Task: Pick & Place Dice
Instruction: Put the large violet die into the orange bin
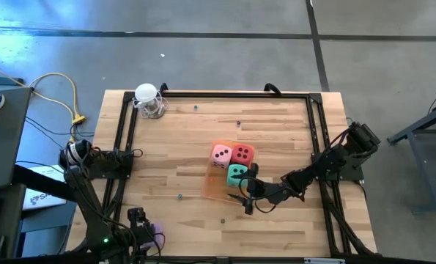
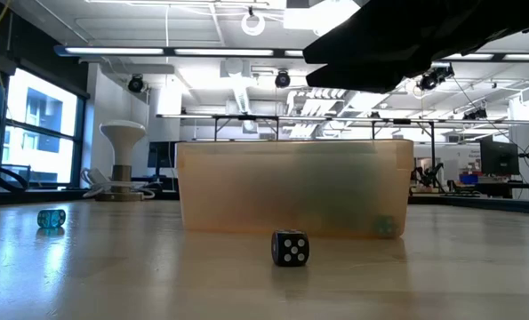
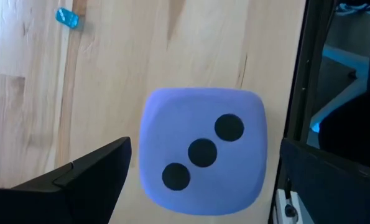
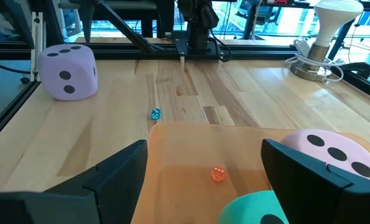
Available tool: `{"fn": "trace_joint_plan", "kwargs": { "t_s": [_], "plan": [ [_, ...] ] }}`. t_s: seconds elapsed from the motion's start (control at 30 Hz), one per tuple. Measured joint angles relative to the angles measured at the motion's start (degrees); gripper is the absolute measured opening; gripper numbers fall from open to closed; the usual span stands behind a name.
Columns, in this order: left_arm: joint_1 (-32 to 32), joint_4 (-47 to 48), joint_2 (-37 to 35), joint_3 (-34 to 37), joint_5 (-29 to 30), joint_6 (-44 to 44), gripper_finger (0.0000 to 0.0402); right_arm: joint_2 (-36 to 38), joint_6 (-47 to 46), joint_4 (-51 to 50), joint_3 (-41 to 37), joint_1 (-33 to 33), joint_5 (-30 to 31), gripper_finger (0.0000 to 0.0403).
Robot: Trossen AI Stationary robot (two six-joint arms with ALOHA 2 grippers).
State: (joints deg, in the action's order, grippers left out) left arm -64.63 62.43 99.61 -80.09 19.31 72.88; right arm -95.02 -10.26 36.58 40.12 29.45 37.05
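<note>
Both grippers are standing with their fingers apart and holding nothing. The right gripper (image 1: 241, 196) is hovering at the near edge of the orange tray (image 1: 212, 188), its two dark fingers (image 4: 104, 180) framing the tray's open floor in the right wrist view without touching a die. The left gripper (image 1: 146, 238) is sitting at the near left corner of the worktop (image 1: 181, 132), its fingers (image 3: 88, 174) spread wide on either side of the purple die (image 3: 202, 152), which is resting on the wood between them, three pips up, touched by neither. Four large soft dice are showing in all: the pink die (image 1: 220, 155), the red die (image 1: 242, 154) and the teal die (image 1: 237, 174) are sitting together at the tray's far end, while the purple one is lying well apart from them. The low view is showing a small black die (image 2: 290, 248) in front of the tray and a small blue die (image 2: 52, 218) to its left; the right wrist view alone is showing a small orange die (image 4: 217, 174) inside the tray. A white lamp (image 1: 147, 98) is standing at the far left.
</note>
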Motion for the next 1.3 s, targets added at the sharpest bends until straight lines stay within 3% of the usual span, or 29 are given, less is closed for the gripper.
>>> {"fn": "trace_joint_plan", "kwargs": {
  "t_s": [1.3],
  "plan": [
    [0.1,-8.2,0.2,7.1,-1.0,0.8,0.0400,0.0,-0.4,-0.3,0.0,0.0,0.0,0.0306]
  ]
}}
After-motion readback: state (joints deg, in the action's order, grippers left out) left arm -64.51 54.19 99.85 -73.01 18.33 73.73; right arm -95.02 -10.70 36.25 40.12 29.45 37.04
